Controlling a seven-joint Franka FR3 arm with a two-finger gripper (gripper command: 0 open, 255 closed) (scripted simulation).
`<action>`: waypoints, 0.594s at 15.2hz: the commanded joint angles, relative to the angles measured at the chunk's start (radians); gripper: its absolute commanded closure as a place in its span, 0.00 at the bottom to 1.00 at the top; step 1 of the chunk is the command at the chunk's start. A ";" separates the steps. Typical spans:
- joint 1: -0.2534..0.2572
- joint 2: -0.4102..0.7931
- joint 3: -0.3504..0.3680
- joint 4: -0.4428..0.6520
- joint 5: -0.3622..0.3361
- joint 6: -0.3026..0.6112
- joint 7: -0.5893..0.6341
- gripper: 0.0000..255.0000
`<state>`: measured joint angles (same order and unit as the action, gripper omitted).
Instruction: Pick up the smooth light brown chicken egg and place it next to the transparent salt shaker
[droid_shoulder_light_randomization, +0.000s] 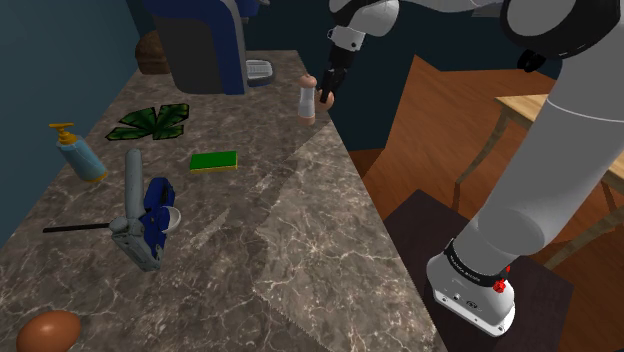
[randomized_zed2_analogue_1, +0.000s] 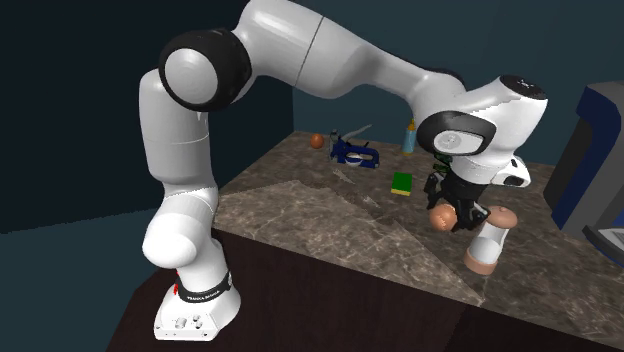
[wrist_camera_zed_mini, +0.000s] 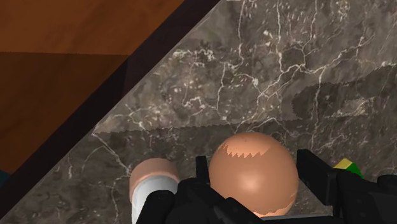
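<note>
**Egg clasped beside shaker**

The gripper's (randomized_zed2_analogue_1: 450, 218) fingers clasp the smooth, peach-brown egg (wrist_camera_zed_mini: 253, 177) from both sides. The egg hangs above the veined dark marble counter (droid_shoulder_light_randomization: 300, 250), near its edge and just beside the upright salt shaker (droid_shoulder_light_randomization: 306, 100), a pale cylinder with rounded tan cap and base. In the wrist view the egg's outline is nearly round. Long axis and pointed end cannot be told.

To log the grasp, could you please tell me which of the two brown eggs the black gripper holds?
The light brown egg beside the white salt shaker, clasped by the gripper; the darker brown egg lies free on the counter.
</note>
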<state>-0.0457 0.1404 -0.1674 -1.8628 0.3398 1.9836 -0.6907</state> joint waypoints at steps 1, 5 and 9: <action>0.000 0.009 0.001 -0.017 0.006 0.026 -0.009 1.00; 0.000 0.027 0.003 -0.048 0.017 0.072 -0.027 1.00; 0.000 0.048 0.006 -0.075 0.030 0.117 -0.045 1.00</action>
<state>-0.0453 0.1829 -0.1625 -1.9312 0.3659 2.0880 -0.7303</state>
